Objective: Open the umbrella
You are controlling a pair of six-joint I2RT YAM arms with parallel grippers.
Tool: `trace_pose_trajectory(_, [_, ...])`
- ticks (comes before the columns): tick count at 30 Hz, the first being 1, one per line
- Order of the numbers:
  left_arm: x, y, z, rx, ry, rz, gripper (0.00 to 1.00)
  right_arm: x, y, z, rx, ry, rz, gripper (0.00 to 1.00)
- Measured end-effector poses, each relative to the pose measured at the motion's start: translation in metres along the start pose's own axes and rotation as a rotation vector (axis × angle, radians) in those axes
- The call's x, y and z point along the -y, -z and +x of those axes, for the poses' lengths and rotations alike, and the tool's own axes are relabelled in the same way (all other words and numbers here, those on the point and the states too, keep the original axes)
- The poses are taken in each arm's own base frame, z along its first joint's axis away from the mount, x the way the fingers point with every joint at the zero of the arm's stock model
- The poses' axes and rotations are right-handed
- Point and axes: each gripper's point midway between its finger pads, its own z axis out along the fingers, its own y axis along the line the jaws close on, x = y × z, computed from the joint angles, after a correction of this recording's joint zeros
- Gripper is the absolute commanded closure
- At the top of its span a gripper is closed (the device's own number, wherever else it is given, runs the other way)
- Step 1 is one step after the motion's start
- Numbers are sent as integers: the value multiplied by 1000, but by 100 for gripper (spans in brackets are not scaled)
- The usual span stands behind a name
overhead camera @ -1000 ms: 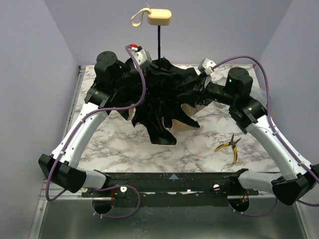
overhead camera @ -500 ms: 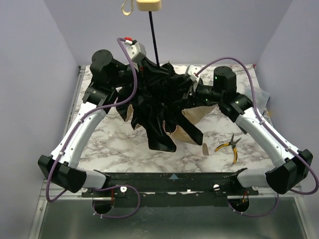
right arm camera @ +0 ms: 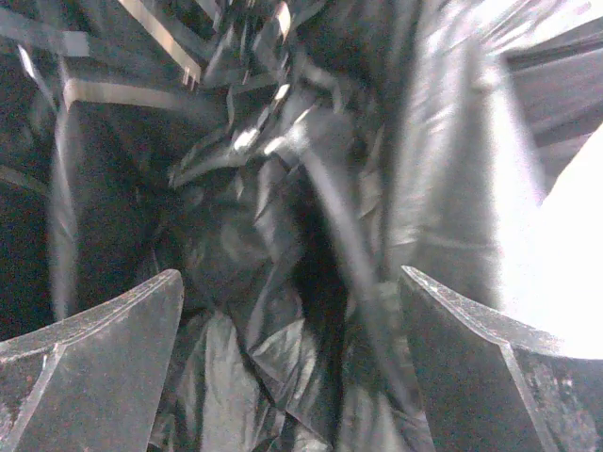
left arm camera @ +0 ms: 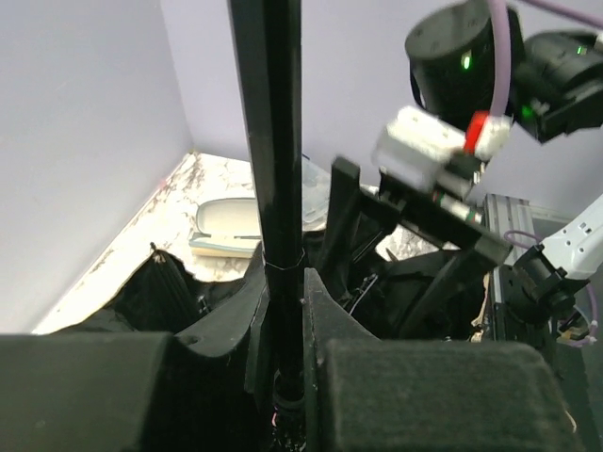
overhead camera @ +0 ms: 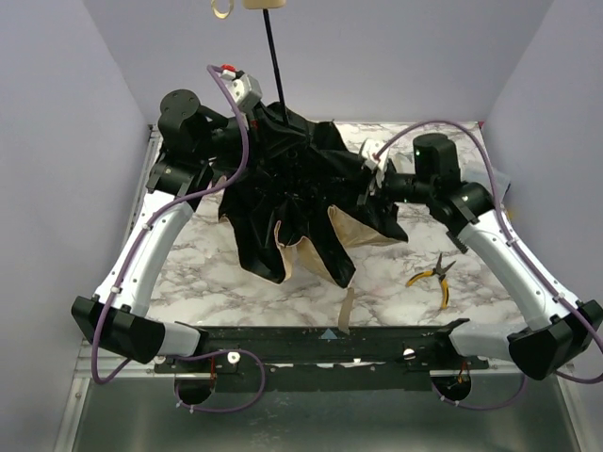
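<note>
At table centre, umbrella (overhead camera: 301,198) stands partly spread, shaft (left arm camera: 268,141) pointing up to 12 o'clock. The left gripper (left arm camera: 283,311) is clamped on the shaft. The right gripper (right arm camera: 292,320) is spread wide at 3 o'clock, black fabric between its fingers, contact unclear in the blur. Pliers (overhead camera: 431,276) at 4 o'clock.

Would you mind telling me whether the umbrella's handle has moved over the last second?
Yes. Seen from above, the umbrella's handle has risen and drifted left, away from the table, nearly leaving the frame.
</note>
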Motion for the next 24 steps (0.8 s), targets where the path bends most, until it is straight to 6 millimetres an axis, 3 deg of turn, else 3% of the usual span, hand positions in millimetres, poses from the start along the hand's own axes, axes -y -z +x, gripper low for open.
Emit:
trace_pose_trajectory(3, [5,-3,0,-1,-14,18,100,17,7,-43,76,-20,43,8])
trace_pose_trajectory(8, [15,-11,2,-1,-12,42,100,40,29,-130,313,-3,111,49])
trace_pose_trajectory(11, [15,-15,-4,12,28,27,100,31,36,-155,423,1,65,66])
trace_pose_trajectory(16, [11,-18,-16,49,92,1,100,13,23,-158,481,-52,-74,81])
trace_pose_trajectory(21, [15,-24,-20,62,136,15,100,-2,-1,-153,487,-103,-211,81])
trace_pose_trajectory(24, [13,-26,-19,64,159,10,100,-22,-15,-145,472,-118,-297,78])
